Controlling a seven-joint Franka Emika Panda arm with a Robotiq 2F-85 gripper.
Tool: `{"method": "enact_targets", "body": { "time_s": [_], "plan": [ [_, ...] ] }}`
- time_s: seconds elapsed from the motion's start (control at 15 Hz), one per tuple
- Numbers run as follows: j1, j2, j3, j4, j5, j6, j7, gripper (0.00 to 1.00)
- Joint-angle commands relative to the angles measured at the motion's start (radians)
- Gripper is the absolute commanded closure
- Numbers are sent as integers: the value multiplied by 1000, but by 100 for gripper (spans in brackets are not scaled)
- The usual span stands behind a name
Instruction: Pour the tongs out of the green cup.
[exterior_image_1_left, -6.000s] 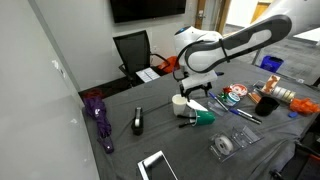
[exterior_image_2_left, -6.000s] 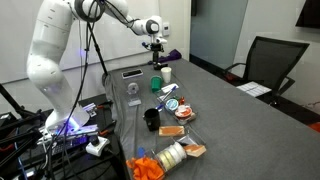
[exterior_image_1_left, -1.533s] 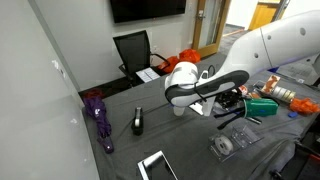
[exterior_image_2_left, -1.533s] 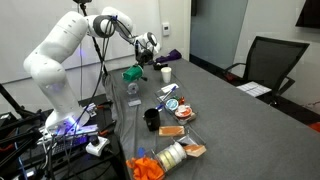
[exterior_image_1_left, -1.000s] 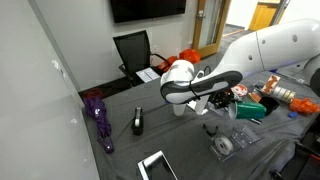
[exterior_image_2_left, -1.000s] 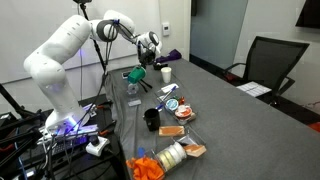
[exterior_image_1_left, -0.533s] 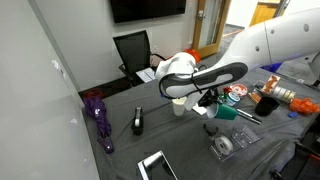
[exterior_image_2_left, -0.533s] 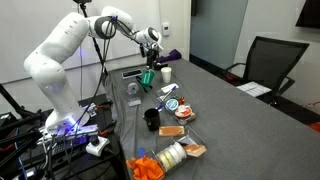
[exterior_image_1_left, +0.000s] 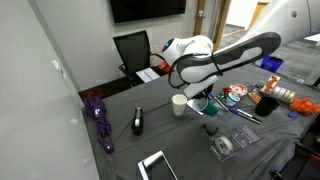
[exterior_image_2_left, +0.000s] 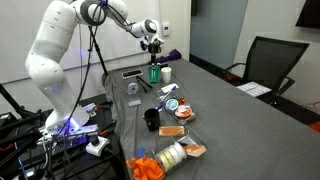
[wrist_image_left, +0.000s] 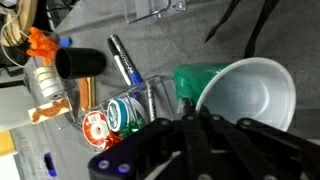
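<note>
My gripper (exterior_image_2_left: 153, 58) is shut on the rim of the green cup (exterior_image_2_left: 154, 73), which hangs tilted just above the table, next to the white cup (exterior_image_2_left: 167, 73). In the wrist view the green cup (wrist_image_left: 198, 82) shows its pale inside, with my dark fingers (wrist_image_left: 188, 128) closed at its edge. In an exterior view the gripper (exterior_image_1_left: 203, 100) holds the green cup (exterior_image_1_left: 209, 109) right of the white cup (exterior_image_1_left: 179, 104). The slim dark tongs (wrist_image_left: 250, 25) lie on the table in front of both cups, also seen as the tongs (exterior_image_1_left: 211, 129).
A black stapler-like device (exterior_image_1_left: 138, 122) and a purple umbrella (exterior_image_1_left: 98, 115) lie to one side. A black cup (wrist_image_left: 80, 62), a blue pen (wrist_image_left: 122, 62), tape rolls (wrist_image_left: 125, 112) and orange items (exterior_image_2_left: 150, 167) crowd the other side. An office chair (exterior_image_1_left: 133, 50) stands behind.
The arm has lifted the green cup, still tilted, and carried it beside the white cup. The tongs dropped out and now lie on the table.
</note>
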Motion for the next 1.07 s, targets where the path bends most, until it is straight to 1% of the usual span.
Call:
{"method": "enact_targets", "body": {
  "time_s": [0.0,0.27,0.47,0.8,1.0],
  "plan": [
    [-62,-153,23,-236,43,237,-92,99],
    [-119,-246,34,-432,135,477,-238,99],
    [-158,-325,47,-584,245,610,-385,99],
    [-222,-438,89,-754,490,760,-685,99],
    [-255,-482,121,-808,657,794,-886,99]
  ]
}}
